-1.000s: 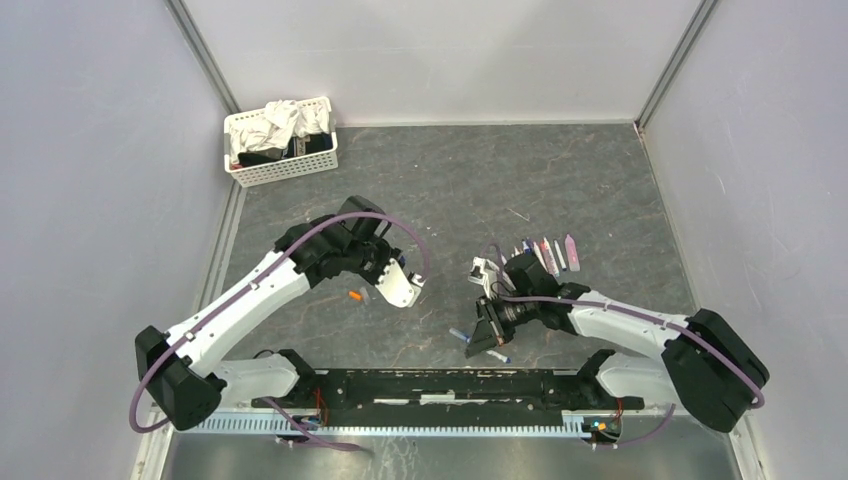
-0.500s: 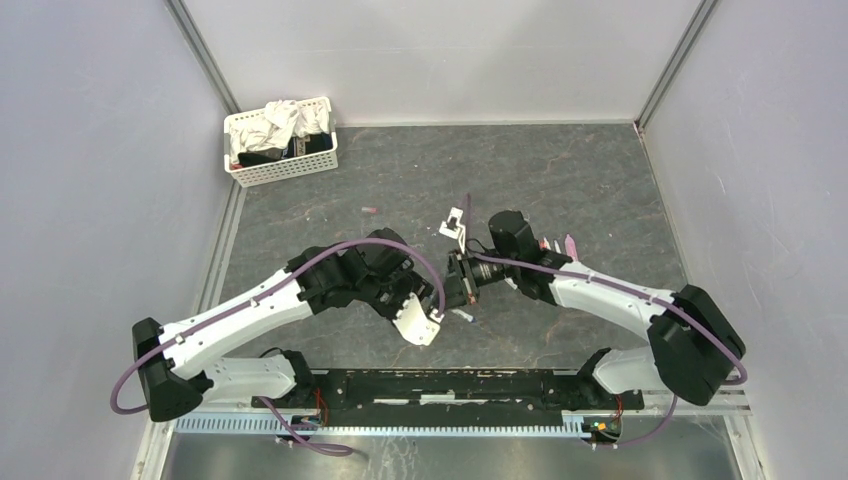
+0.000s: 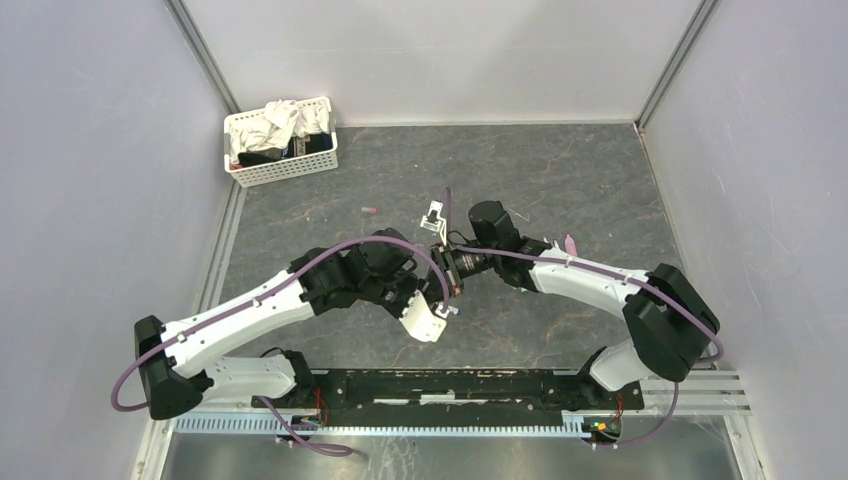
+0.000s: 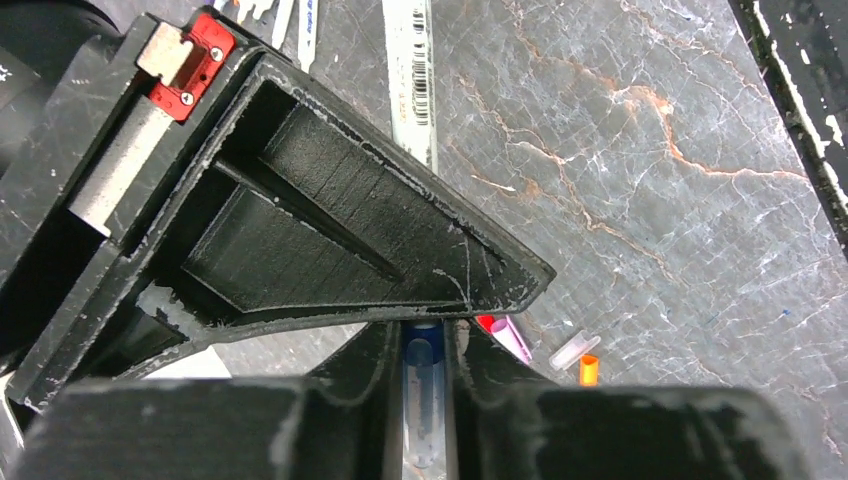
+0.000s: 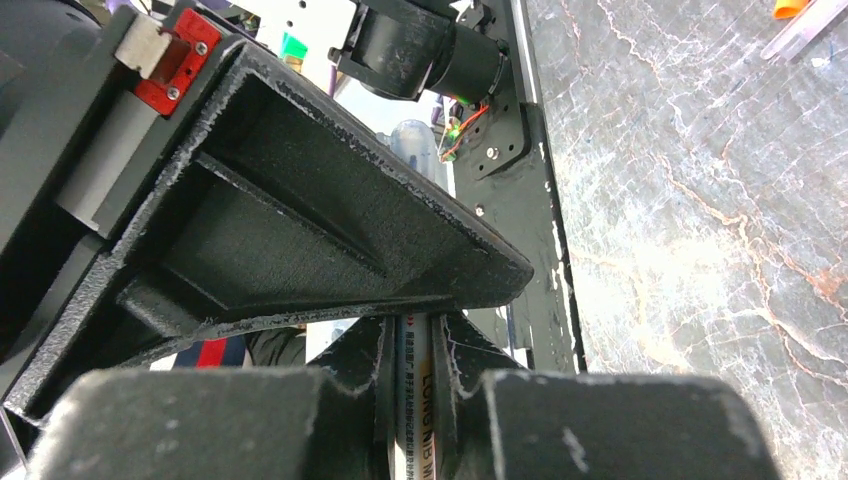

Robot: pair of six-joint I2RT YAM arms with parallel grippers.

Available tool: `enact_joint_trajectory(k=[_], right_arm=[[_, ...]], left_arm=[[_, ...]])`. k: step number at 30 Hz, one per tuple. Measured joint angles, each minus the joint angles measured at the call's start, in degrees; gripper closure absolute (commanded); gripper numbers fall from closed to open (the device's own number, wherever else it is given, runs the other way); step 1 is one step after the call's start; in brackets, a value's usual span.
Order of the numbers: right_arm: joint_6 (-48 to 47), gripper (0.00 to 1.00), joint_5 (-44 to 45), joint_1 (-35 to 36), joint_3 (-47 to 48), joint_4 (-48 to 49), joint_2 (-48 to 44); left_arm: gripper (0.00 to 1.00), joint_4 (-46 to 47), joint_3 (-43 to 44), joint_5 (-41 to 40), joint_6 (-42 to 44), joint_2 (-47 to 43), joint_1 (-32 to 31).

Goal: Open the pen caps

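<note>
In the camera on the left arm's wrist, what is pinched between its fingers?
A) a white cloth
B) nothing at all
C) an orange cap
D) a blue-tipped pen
D: in the left wrist view the left gripper is closed on a slim blue-tipped pen, while the orange cap lies loose on the table beyond.

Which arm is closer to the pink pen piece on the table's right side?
Right. The right arm runs just beside the pink pen piece; the left arm is far to its left.
</note>
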Motion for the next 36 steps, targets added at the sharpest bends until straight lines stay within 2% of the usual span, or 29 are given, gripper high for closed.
enact_joint_trajectory(k=[1, 4, 5, 6, 7, 10, 14, 17, 24, 28, 30, 31, 32, 33, 34, 35, 36], right_arm=[[0.2, 1.00, -0.1, 0.0, 0.1, 0.2, 0.3], [0.6, 1.00, -0.5, -0.1, 1.1, 0.6, 1.5], [0.6, 0.93, -0.6, -0.1, 1.6, 0.6, 2.0], [0.6, 0.77, -0.8, -0.2, 2.3, 0.6, 2.8], [0.7, 0.71, -1.0, -0.2, 2.8, 0.6, 3.5], [1.7, 0.65, -0.9, -0.2, 3.9, 1.0, 4.9], [4.6, 0.72, -1.0, -0.2, 4.1, 3.6, 6.9], [6.0, 1.00, -2.0, -0.1, 5.5, 4.6, 8.5], [6.8, 1.00, -3.4, 0.2, 5.8, 7.8, 9.8], [0.5, 1.00, -3.0, 0.2, 10.0, -0.1, 11.1], [-4.8, 1.00, -0.9, -0.1, 11.4, -5.6, 11.0], [-7.1, 1.00, 2.6, 0.4, 8.7, -6.2, 8.6], [-6.3, 1.00, 9.3, 1.1, 1.8, -0.9, 3.2], [-2.3, 1.00, 17.2, 1.8, -7.8, 7.7, -5.1], [1.3, 1.00, 22.3, 1.5, -16.3, 15.1, -13.7], [2.9, 1.00, 25.0, 0.8, -23.3, 20.2, -22.6], [1.3, 1.00, 25.8, 0.0, -24.7, 19.1, -28.0]], left_arm=[[0.96, -0.1, 0.0, -0.2, -0.2, 0.0, 0.0], [0.98, -0.5, 0.0, -0.7, -0.8, 0.0, 0.2], [0.98, -0.6, 0.0, -1.0, -0.9, -0.1, 0.3], [0.98, -0.9, 0.2, -1.4, -1.2, -0.1, 0.5], [0.98, -1.1, 0.2, -1.8, -1.6, -0.1, 0.6], [0.98, -2.0, 0.6, -3.2, -2.0, 0.0, 0.9], [0.98, -2.8, 0.7, -4.9, -2.0, 0.0, 1.0], [0.98, -3.6, 0.8, -6.2, -2.3, 0.0, 1.2], [0.98, -4.0, 0.8, -7.2, -2.6, -0.4, 1.5], [0.98, -4.3, 0.8, -7.9, -2.4, -0.3, 2.4], [0.98, -4.4, 0.8, -6.8, 0.2, 0.1, 5.4], [0.98, -4.2, 0.7, -4.0, 2.8, 0.5, 8.1], [0.98, -3.5, 0.7, 3.5, 7.7, 1.1, 12.8], [0.98, -2.8, 0.6, 14.3, 12.4, 1.8, 17.5], [0.98, -2.6, 0.6, 31.5, 17.5, 2.4, 22.6], [0.98, -1.1, 0.4, 43.8, 19.5, 2.4, 24.3], [0.98, 2.4, 0.1, 42.1, 19.5, 1.9, 21.0]])
